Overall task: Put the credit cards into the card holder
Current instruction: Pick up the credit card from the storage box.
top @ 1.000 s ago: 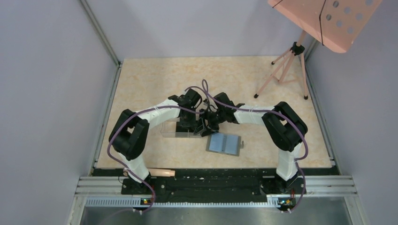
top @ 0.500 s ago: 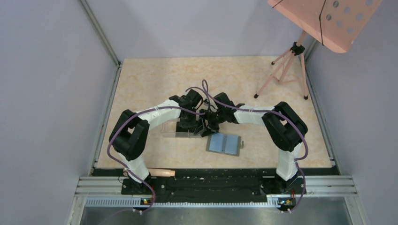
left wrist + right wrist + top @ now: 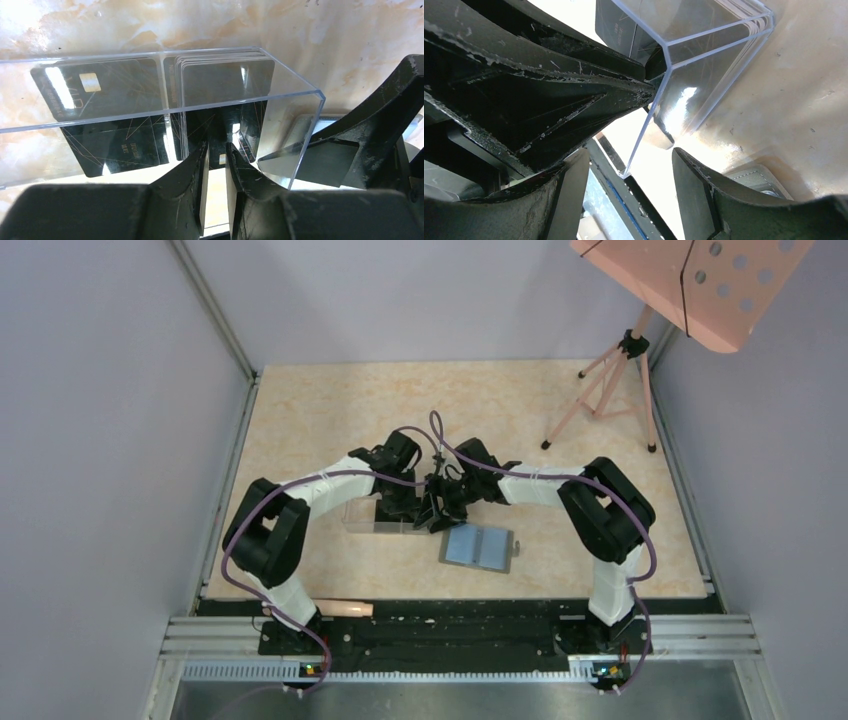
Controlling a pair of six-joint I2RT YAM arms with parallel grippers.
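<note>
Black credit cards (image 3: 225, 82) stand stacked in the right compartment of a clear plastic box (image 3: 295, 135), and more cards (image 3: 90, 87) lie in its left compartment. My left gripper (image 3: 217, 146) reaches into the box beside the stack with a narrow gap between its fingers and nothing in it. In the top view the left gripper (image 3: 420, 508) and right gripper (image 3: 446, 504) meet at the box's (image 3: 372, 518) right end. The right gripper (image 3: 628, 152) is open, its fingers either side of the box corner (image 3: 664, 55). The gray card holder (image 3: 478, 547) lies open just in front.
A pink tripod (image 3: 600, 390) stands at the back right under a pink perforated board (image 3: 690, 285). A wooden stick (image 3: 338, 608) lies by the left arm's base. Gray walls close in the table (image 3: 330, 410) on three sides.
The left arm's elbow and wrist have shifted slightly to the left, with its gripper still at the box. The right arm, the box and the card holder have not moved.
</note>
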